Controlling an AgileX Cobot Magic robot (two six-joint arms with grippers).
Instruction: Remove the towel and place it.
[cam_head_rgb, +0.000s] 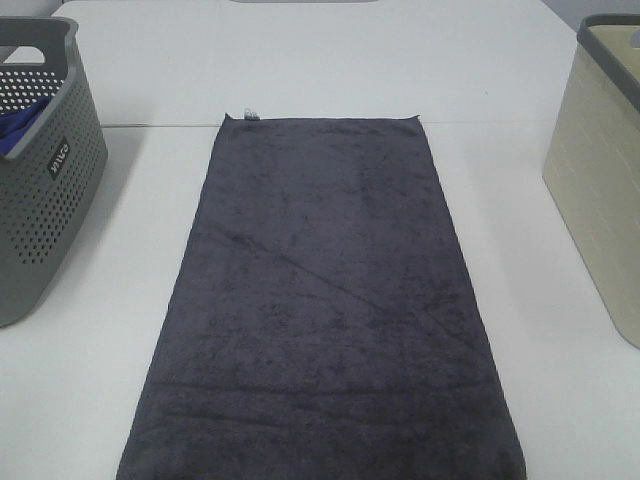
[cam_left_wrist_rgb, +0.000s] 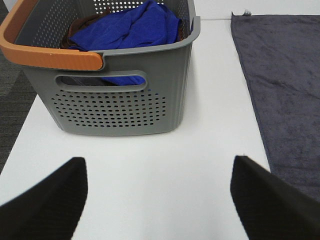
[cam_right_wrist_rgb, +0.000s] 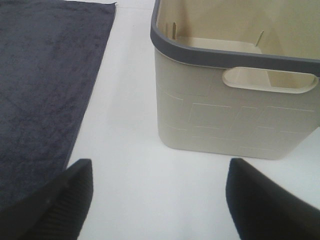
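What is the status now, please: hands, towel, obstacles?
Left hand open, empty; right hand open, empty. Towel flat on table, untouched. Grey basket with blue cloth left, beige basket right; nothing on towel.

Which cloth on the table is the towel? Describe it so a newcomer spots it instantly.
Start at the white table with a grey perforated basket on the left and a beige basket on the right. The towel lies flat between them, outside both. It is dark charcoal and plush, unlike the blue cloth bundled inside the grey basket.
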